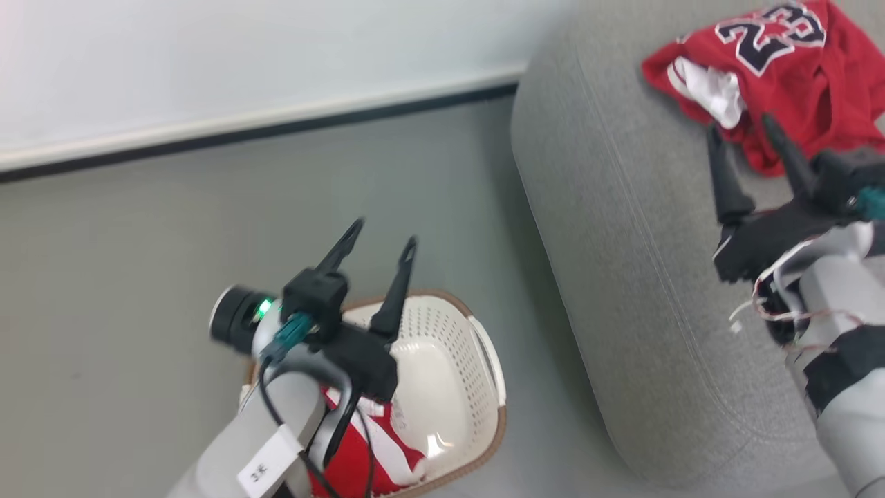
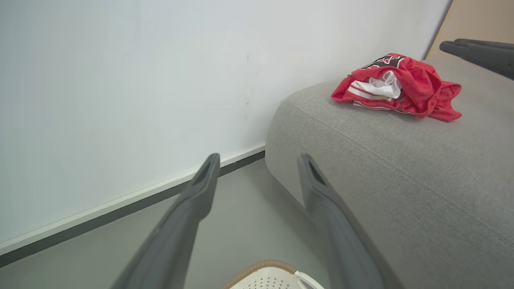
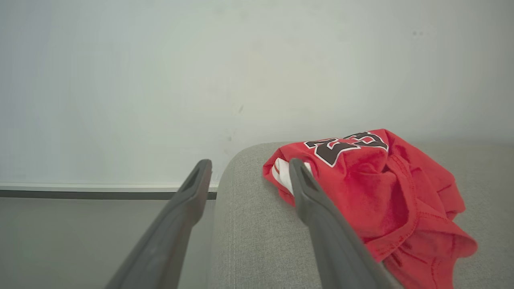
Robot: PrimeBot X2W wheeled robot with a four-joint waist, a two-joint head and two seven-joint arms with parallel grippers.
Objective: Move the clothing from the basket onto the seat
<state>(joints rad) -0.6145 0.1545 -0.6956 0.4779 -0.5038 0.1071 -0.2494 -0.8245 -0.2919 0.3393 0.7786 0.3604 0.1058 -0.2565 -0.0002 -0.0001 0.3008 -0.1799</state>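
Observation:
A red jersey [image 1: 781, 69] with navy numbers lies crumpled on the grey seat [image 1: 622, 228] at the upper right; it also shows as the jersey [image 2: 397, 86] in the left wrist view and the jersey [image 3: 377, 192] in the right wrist view. My right gripper [image 1: 743, 128] hovers open just in front of it, holding nothing. The cream basket [image 1: 449, 387] stands on the floor at lower centre with a red, white-striped garment [image 1: 373, 449] inside, partly hidden by my left arm. My left gripper [image 1: 384, 232] is open and empty above the basket's far rim.
A white wall with a dark baseboard [image 1: 263, 131] runs along the back. Grey floor [image 1: 124, 277] spreads left of the basket and between basket and seat. The seat's rounded corner [image 2: 281, 116] reaches close to the wall.

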